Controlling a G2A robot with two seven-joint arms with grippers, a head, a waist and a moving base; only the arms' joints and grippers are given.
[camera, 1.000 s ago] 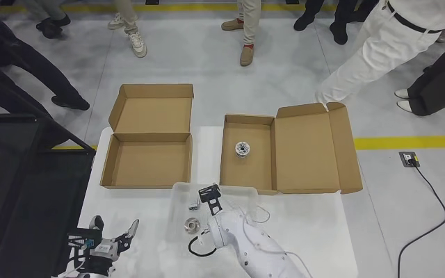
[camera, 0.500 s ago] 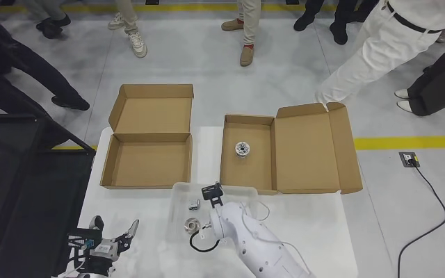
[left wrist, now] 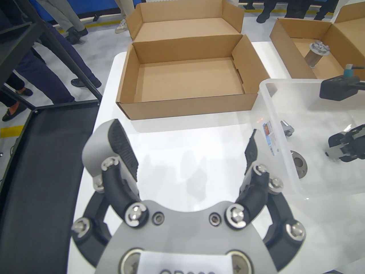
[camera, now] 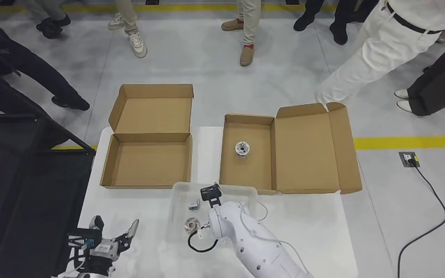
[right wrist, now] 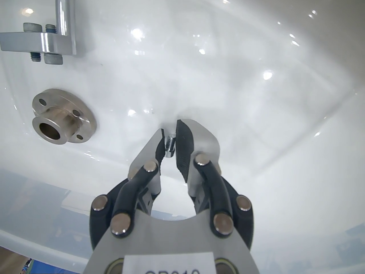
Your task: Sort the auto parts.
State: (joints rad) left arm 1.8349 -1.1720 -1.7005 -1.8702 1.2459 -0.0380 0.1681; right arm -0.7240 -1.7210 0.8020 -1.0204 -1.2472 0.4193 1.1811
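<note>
Small shift only over the last second: right arm [camera: 243, 236] leaned slightly toward the left side of the clear bin [camera: 174, 208], closer to the flange [camera: 190, 224]. No movement at the left gripper, the boxes or the loose parts.

Far left, near the front of the table [left wrist: 111, 98]: left gripper [left wrist: 184, 131], spread wide, holding nothing, hanging over bare tabletop. Just beyond it, the left box [left wrist: 188, 105], lid folded back, nothing inside.

Next along, on the bin floor: a bracket [right wrist: 45, 41] with an upright rod and small screws through it, and just beside it the flange, hub toward the wrist camera. Both well apart from the claw.

Then the right gripper [right wrist: 170, 136], down inside the bin, closing on a small threaded bolt [right wrist: 170, 146], not yet gripped between the ribbed pads [right wrist: 182, 143]. Probably touching the bin floor at its tip, though hard to tell against the glare.

Judged light, stiff, all metal, not fragile. Tiny and round, though, so likely to roll, twist or slip out of the pads. Best held across the shank, pads square to it, firm squeeze, slow lift clear of the bin wall.

Far right: the right box [camera: 247, 177], flap open to the side, with one round metal part [camera: 241, 148] standing inside. Proper box for the bolt not evident.
</note>
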